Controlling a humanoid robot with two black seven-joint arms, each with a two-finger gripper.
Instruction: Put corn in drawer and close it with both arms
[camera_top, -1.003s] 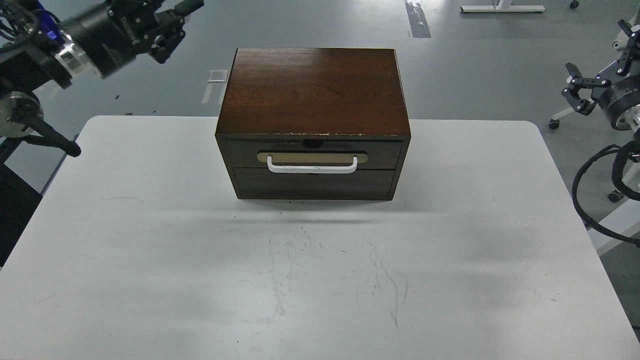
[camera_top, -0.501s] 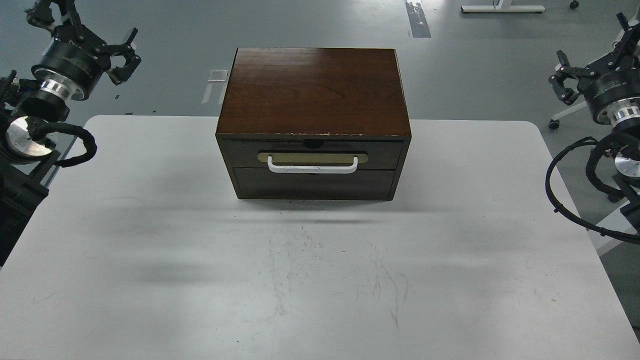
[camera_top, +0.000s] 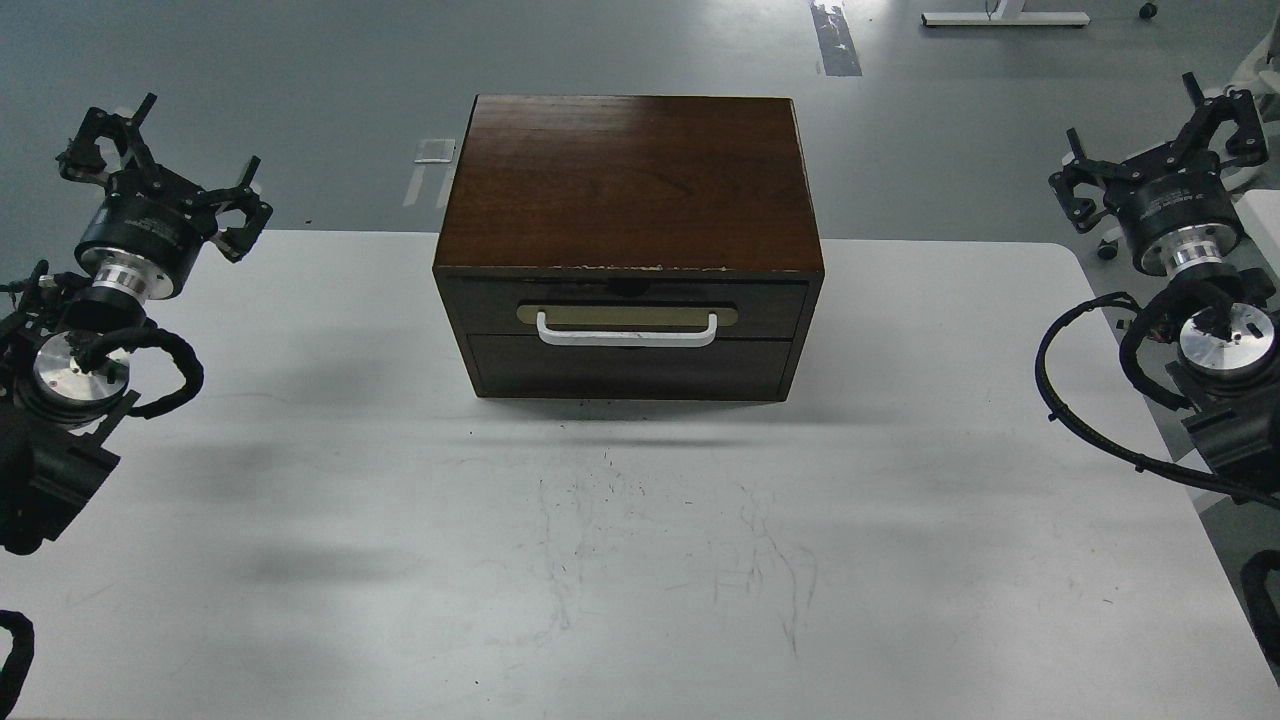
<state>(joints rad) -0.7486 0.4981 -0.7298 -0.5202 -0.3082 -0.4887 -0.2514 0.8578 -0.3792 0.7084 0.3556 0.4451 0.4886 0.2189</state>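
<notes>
At table edges, left gripper (camera_top: 160, 160) and right gripper (camera_top: 1160, 135) lowered, jaws apart; drawer (camera_top: 625, 310) unchanged.

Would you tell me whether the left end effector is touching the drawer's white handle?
Apart. The head view shows the left end effector far left of the handle.

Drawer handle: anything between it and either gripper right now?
Nothing visible. The left gripper and right gripper hang open at the table's far corners, with bare tabletop between them and the drawer's white handle.
</notes>
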